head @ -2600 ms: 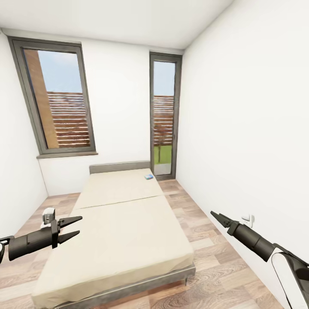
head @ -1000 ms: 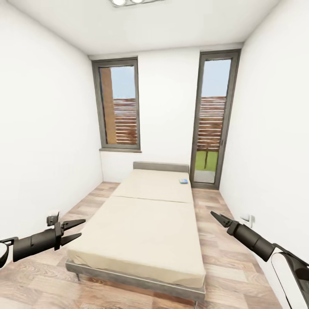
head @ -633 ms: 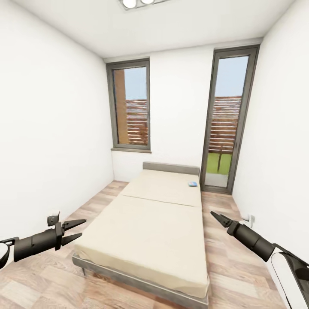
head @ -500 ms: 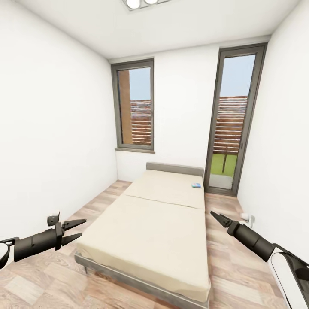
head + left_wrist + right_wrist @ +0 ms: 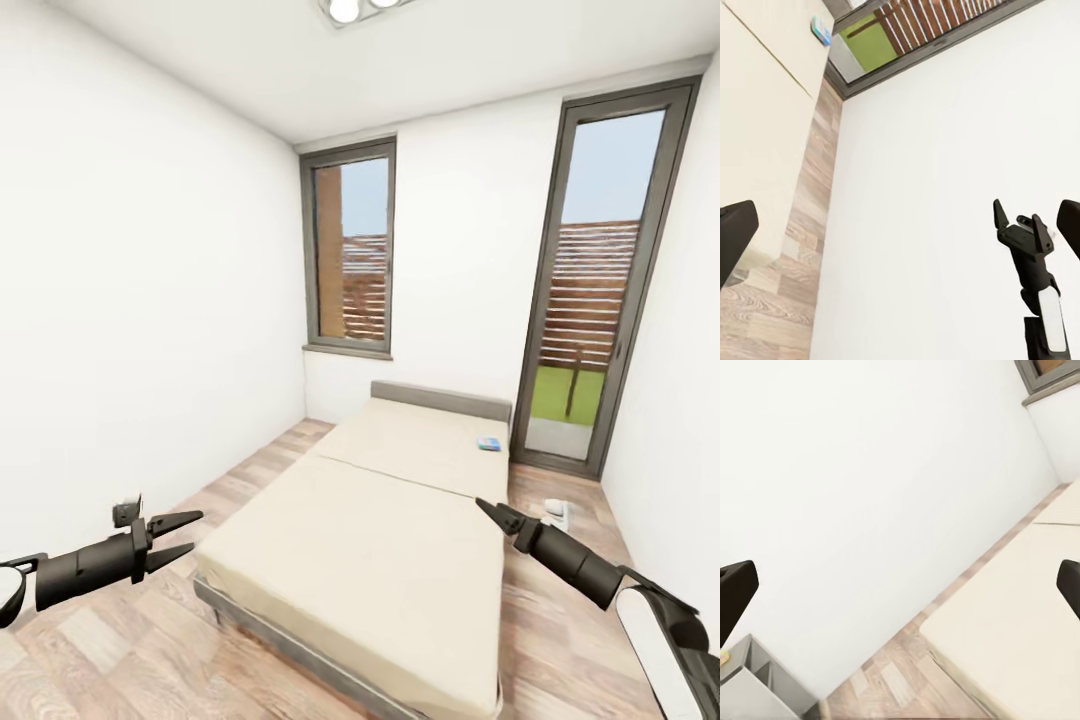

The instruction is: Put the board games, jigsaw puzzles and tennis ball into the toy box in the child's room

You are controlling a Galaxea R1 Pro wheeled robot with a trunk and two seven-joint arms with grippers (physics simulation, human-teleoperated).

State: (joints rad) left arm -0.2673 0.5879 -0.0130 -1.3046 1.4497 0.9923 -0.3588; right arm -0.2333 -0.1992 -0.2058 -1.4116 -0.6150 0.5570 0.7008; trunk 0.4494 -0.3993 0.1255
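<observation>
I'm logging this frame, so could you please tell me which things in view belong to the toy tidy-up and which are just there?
Job:
- blue game, near the headboard
- bed
- left gripper, open, empty
- right gripper

Just there:
- window
- glass door
- white thing on right gripper's wrist

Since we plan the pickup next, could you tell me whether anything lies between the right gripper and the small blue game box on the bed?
Nothing visible: only bare beige mattress separates the right gripper from the small blue game box near the grey headboard.
</observation>
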